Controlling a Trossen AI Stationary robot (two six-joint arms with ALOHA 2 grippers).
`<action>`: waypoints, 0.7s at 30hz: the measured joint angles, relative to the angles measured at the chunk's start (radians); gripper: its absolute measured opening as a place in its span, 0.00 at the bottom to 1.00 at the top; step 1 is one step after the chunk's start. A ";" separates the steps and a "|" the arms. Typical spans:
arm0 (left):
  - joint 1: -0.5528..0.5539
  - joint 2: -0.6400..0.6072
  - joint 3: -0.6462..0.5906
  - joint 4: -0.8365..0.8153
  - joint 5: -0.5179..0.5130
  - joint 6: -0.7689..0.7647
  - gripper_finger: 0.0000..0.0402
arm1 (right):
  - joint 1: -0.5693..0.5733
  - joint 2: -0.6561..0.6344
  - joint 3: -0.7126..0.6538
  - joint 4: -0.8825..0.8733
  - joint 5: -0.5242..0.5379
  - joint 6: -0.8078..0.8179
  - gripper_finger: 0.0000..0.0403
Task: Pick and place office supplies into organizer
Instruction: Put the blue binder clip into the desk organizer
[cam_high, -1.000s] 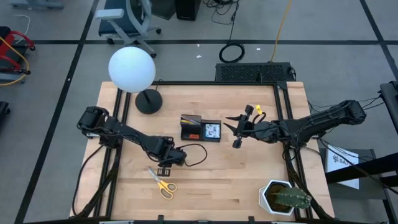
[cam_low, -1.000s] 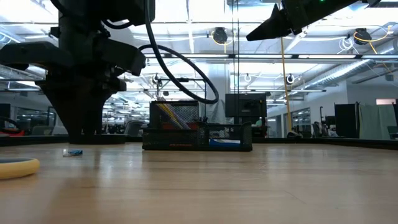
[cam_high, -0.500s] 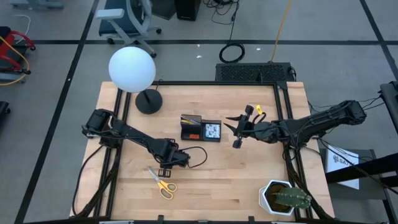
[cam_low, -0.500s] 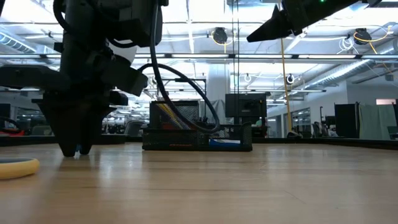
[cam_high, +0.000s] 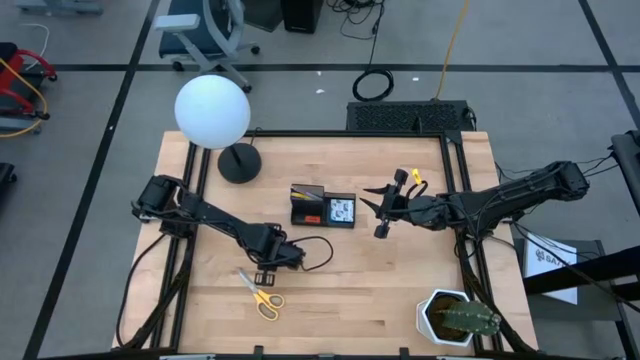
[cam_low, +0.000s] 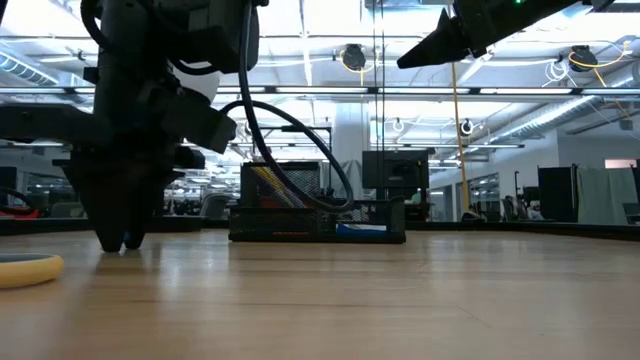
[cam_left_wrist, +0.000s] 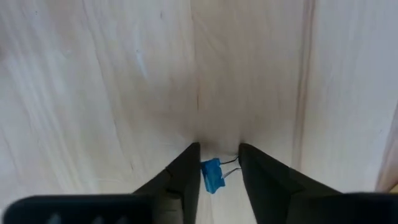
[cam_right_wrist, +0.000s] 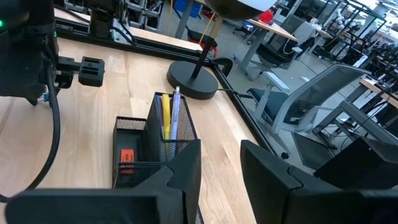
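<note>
Binder clip, tiny, blue and light, lies flat on the table (cam_left_wrist: 93, 93) between your left gripper (cam_left_wrist: 216, 167)'s part-open fingers (cam_left_wrist: 186, 165), so pinch its stiff metal body squarely or it may skitter; the right gripper (cam_high: 381, 212) waits open above the organizer (cam_high: 322, 207).
</note>
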 joint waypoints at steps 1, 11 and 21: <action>0.001 0.000 0.000 0.001 0.001 0.000 0.26 | 0.000 0.000 0.000 0.000 0.000 0.000 0.26; 0.003 0.000 0.000 0.008 0.001 -0.013 0.03 | 0.000 0.000 0.000 0.000 0.000 0.000 0.26; 0.003 0.000 0.000 0.008 0.001 -0.019 0.03 | 0.000 0.000 0.000 0.000 0.000 0.000 0.26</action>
